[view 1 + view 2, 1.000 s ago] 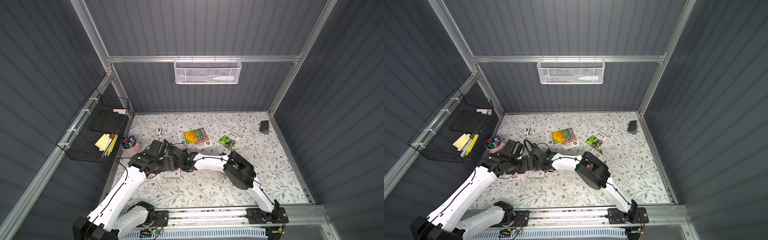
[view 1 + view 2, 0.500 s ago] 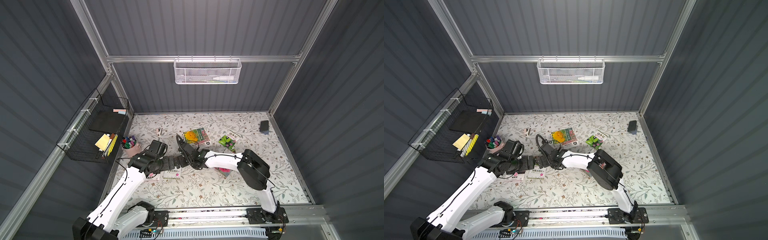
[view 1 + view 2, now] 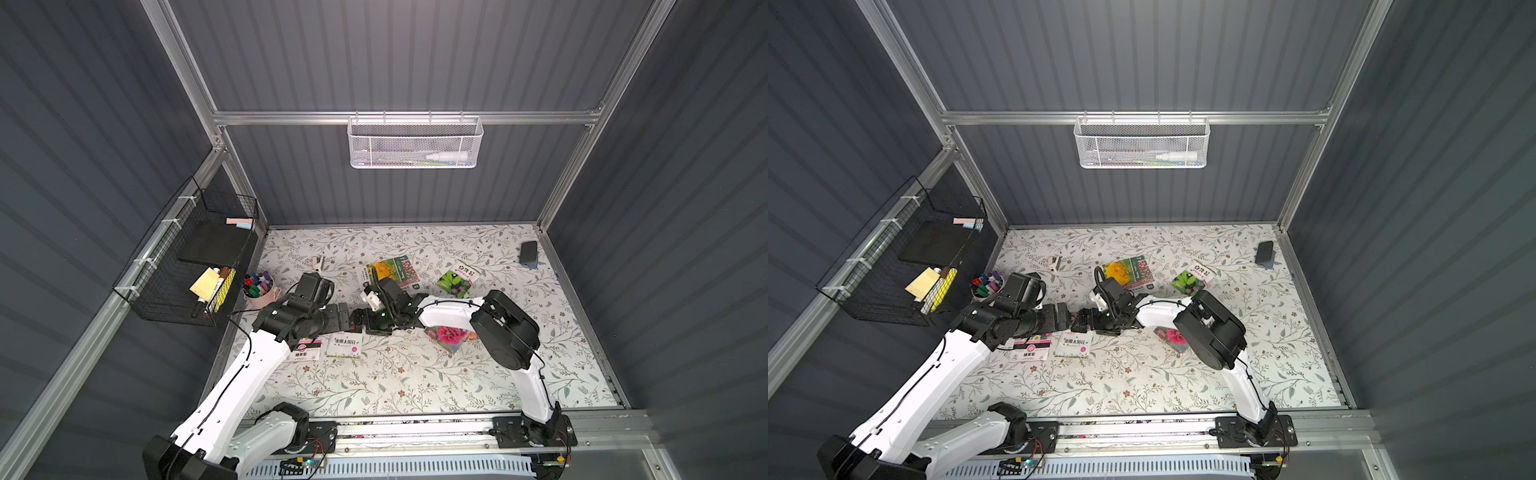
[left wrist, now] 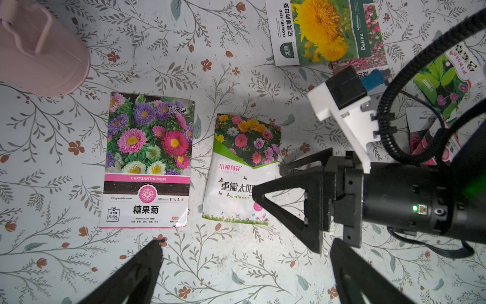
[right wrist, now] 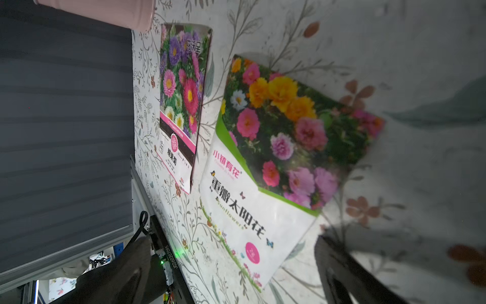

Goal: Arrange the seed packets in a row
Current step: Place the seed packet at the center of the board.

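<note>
Seed packets [image 4: 147, 160] (left pair) lie, long axes near-parallel, photos rearward; left gripper [image 4: 246, 244] and right gripper [image 4: 269, 180] spread.

CHRYSANTHEMUM, there on the aster packet [image 4: 147, 160]. Sunflowers on the white-fronted packet [image 4: 240, 171], and FLOWERS SEED on the yellow-flower packet [image 4: 315, 31].

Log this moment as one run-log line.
row: chrysanthemum packet, mixed-flower packet side by side | left gripper: open | right gripper: open over mixed-flower packet | scattered: yellow-flower packet, green-leaved packet, magenta packet
</note>
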